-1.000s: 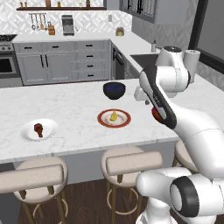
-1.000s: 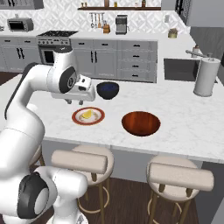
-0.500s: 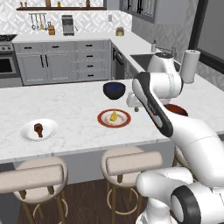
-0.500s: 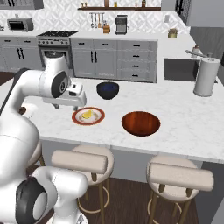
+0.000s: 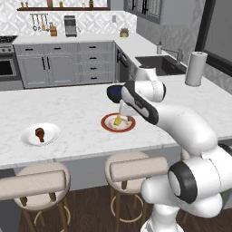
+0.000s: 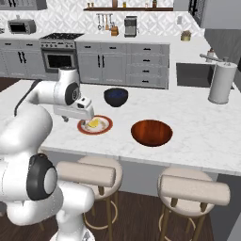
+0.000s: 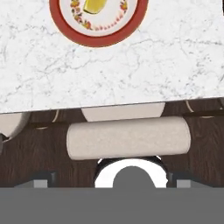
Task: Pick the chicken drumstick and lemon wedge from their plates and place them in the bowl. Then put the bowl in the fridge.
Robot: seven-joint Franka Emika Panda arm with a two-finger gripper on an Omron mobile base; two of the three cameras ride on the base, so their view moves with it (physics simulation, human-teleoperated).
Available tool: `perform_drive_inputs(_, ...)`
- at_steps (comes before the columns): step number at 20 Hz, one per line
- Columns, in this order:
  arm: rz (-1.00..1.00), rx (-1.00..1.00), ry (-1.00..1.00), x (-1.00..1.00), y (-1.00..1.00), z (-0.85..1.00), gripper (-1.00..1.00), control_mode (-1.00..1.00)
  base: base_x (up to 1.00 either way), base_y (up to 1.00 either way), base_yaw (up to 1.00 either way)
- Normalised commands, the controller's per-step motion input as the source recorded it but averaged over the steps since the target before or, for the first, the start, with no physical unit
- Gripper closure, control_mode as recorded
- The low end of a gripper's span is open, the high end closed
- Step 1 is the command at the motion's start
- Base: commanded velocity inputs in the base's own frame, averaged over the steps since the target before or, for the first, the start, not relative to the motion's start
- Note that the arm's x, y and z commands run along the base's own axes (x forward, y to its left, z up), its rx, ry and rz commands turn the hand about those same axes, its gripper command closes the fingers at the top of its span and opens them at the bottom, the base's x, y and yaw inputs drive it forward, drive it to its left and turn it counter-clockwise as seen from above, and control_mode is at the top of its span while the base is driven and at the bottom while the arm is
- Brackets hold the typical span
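From the left base view, you have the gripper [image 5: 126, 110] hanging just above the red-rimmed plate [image 5: 108, 126], where the lemon wedge [image 5: 118, 121] lies. The drumstick [image 5: 40, 133] sits on the white plate [image 5: 27, 139], well apart to the left on the marble counter [image 5: 77, 106]. Neither piece is in the bowl yet, so you are at the very first pick.

From the right base view, the gripper [image 6: 86, 120] hovers over the near-left edge of the red-rimmed plate [image 6: 106, 127], with the lemon wedge [image 6: 94, 123] just beside it. The wide brown bowl [image 6: 151, 132] waits empty to the right, and a smaller dark bowl [image 6: 116, 97] stands behind the plate.

From the hand view, the lemon wedge [image 7: 96, 5] and its plate [image 7: 99, 38] sit at the top edge, with a stool [image 7: 128, 138] below the counter. The fingers read as spread wide and holding nothing.

Your next move, as I judge it: centre over the lemon, lower, and close gently on that small wedge.
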Motion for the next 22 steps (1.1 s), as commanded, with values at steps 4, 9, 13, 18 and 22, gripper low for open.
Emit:
perform_drive_inputs(4, 0.00, 0.00, 0.17, 0.85, 0.00, -0.43, -1.00, -1.00, 0.00, 0.00, 0.00)
perform_drive_inputs(9, 0.00, 0.00, 0.12, 0.86, 0.01, -0.15, -1.00, -1.00, 0.00, 0.00, 0.00)
perform_drive_inputs(13, 0.00, -0.01, 0.08, 0.69, 0.04, -0.27, -1.00, -1.00, 0.00, 0.00, 0.00)
perform_drive_inputs(18, 0.00, -0.03, 0.00, 0.35, 0.15, -0.44, -1.00, -1.00, 0.00, 0.00, 0.00)
perform_drive_inputs(22, 0.00, -0.02, 0.03, 0.47, 0.11, -0.48, -1.00, -1.00, 0.00, 0.00, 0.00)
